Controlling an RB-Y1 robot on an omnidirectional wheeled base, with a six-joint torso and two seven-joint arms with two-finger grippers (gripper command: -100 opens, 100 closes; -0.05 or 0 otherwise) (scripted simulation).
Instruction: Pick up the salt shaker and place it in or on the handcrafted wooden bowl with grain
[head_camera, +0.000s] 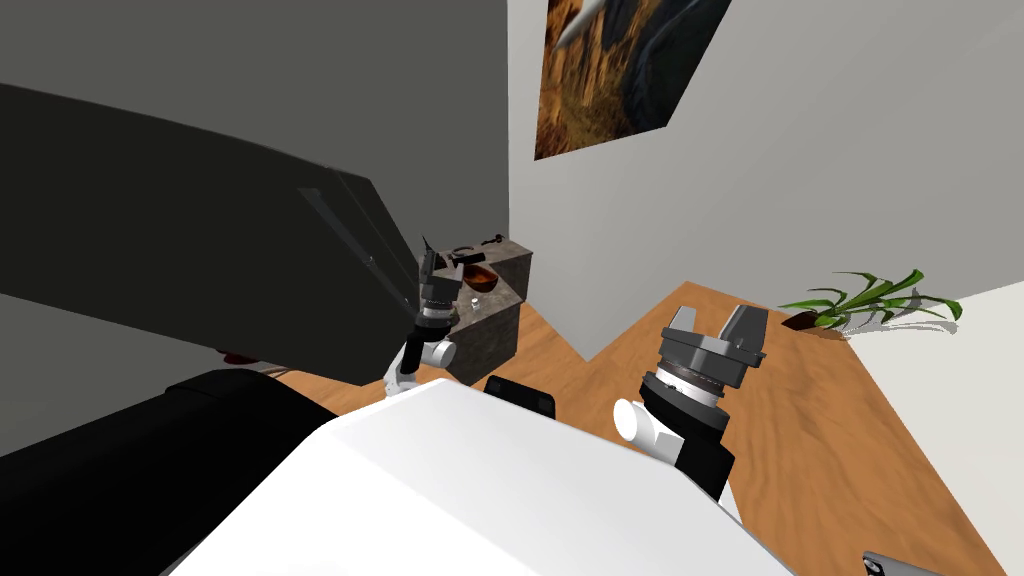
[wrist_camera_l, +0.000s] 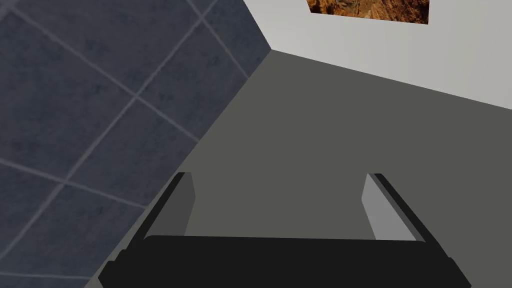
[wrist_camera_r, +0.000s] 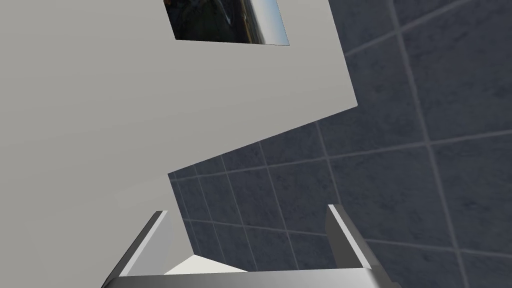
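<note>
A small pale salt shaker stands on a dark stone-look counter in the head view. Just behind it on the same top sits a brown bowl. My left gripper is raised over the counter's left side, above and beside the shaker and apart from it. In the left wrist view that left gripper is open, with nothing between its fingers. My right gripper hovers over the wooden floor to the right, far from the counter. Its jaws stand open and empty in the right wrist view.
A large dark cabinet runs along the left, close to my left arm. Small dark items sit at the counter's back. A potted plant stands by the right wall. Wooden floor spreads to the right.
</note>
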